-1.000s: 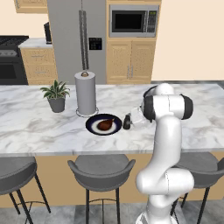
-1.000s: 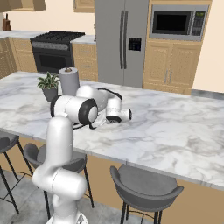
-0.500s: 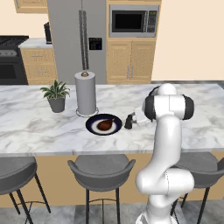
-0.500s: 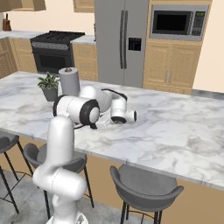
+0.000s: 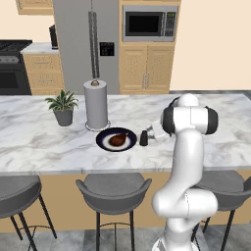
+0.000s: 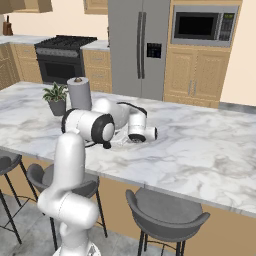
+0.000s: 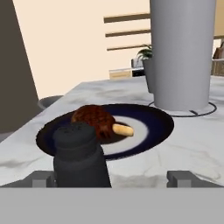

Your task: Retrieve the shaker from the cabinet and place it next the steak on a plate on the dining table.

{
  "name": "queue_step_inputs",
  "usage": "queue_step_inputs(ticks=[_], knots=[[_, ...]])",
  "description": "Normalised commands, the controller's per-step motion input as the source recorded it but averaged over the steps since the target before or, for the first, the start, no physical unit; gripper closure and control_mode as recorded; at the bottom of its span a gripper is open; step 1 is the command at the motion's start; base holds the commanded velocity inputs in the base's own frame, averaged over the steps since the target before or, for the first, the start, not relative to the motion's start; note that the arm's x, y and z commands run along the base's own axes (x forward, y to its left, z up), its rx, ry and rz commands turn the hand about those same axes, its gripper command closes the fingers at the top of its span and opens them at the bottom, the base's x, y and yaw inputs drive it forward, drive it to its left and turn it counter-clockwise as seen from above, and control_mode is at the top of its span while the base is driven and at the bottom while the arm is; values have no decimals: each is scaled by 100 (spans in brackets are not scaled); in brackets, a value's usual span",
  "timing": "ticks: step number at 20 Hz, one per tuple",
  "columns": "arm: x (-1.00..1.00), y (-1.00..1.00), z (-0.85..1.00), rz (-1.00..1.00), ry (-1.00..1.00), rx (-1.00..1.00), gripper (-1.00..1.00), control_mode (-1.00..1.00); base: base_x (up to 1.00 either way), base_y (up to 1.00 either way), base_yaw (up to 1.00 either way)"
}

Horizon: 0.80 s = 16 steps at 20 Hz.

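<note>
The shaker (image 5: 143,138) stands upright on the marble tabletop (image 5: 39,147), just beside the plate (image 5: 105,142) on its right edge as the left base view shows it. The steak (image 5: 118,139) lies on the plate. The claw (image 7: 111,178) sits low at the shaker, released, its fingertips (image 7: 43,178) spread wide on either side and clear of it. Behind the plate stand a paper towel roll (image 5: 95,104) and a potted plant (image 5: 62,106)
</note>
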Motion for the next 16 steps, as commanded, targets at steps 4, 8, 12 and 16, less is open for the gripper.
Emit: queue_step_inputs(ticks=[4,8,12,16], knots=[[-21,-17,0,0,-4,4,-100,-100,0,0,0],[-24,-24,0,0,-7,7,-100,-100,0,0,0],[-33,-28,20,-1,-9,12,-100,-100,0,0,0],[-81,-18,83,-8,-16,12,-100,-100,0,0,0]])
